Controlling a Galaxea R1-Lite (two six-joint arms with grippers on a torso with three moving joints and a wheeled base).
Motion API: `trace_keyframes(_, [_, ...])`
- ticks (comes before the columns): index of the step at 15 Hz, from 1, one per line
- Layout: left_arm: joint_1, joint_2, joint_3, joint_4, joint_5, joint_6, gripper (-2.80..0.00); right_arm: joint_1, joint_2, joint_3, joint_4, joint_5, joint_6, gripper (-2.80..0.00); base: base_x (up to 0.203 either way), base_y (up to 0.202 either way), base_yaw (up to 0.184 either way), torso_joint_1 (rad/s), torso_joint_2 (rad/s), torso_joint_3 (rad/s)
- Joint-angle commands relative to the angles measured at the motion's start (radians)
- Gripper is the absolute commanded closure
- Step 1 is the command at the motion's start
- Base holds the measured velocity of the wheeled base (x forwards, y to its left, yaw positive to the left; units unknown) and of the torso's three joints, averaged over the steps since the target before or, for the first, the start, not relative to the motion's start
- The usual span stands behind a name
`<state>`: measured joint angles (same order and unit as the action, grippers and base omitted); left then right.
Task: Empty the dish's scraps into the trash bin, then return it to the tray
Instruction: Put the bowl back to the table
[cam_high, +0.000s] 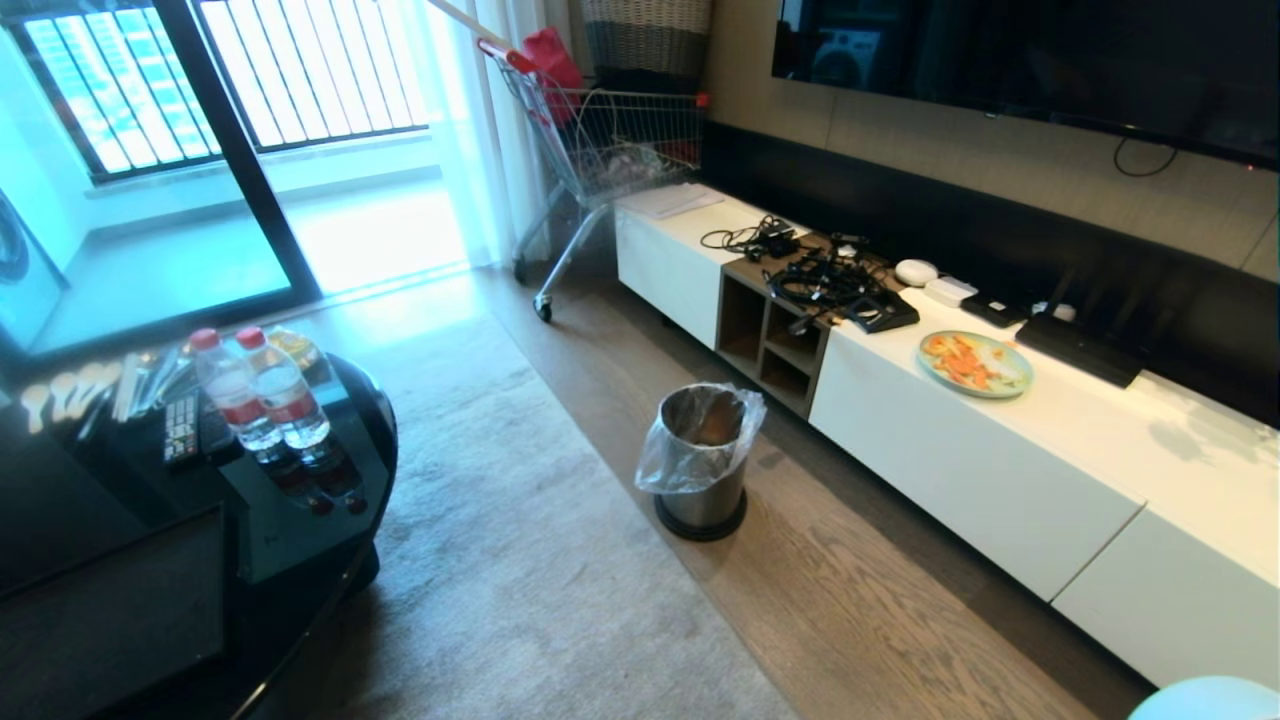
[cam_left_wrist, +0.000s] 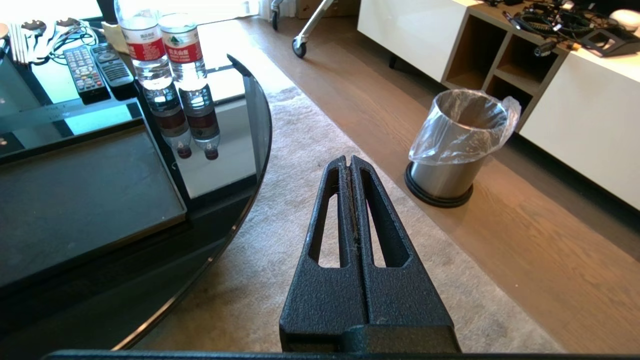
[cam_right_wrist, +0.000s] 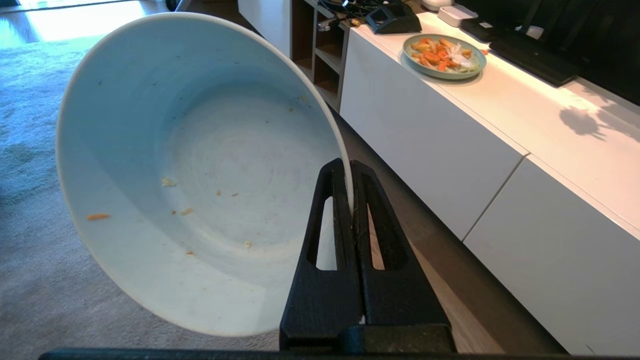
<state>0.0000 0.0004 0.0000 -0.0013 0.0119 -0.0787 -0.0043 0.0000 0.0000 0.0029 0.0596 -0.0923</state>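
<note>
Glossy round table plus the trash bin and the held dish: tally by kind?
Water bottles: 2
Remote controls: 2
Black tray: 1
Trash bin: 1
White dish, pinched at its rim by the right gripper: 1
Total: 7

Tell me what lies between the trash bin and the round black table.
Only bare grey carpet and a strip of wood floor separate the trash bin from the table, seen in the head view.
</note>
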Motion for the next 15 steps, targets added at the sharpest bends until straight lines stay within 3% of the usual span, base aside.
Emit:
trace_keyframes(1, [0.000,0.000,0.000,0.000,0.000,-0.001,0.00,0.000,0.002,0.000,-0.001,0.002,0.002,0.00,0.000,0.000,0.000,0.000,0.00,0.000])
trace_keyframes(15, [0.000,0.000,0.000,0.000,0.000,-0.001,0.00,0.000,0.001,0.000,0.000,0.002,0.000,0.00,0.000,0.000,0.004,0.000,0.00,0.000])
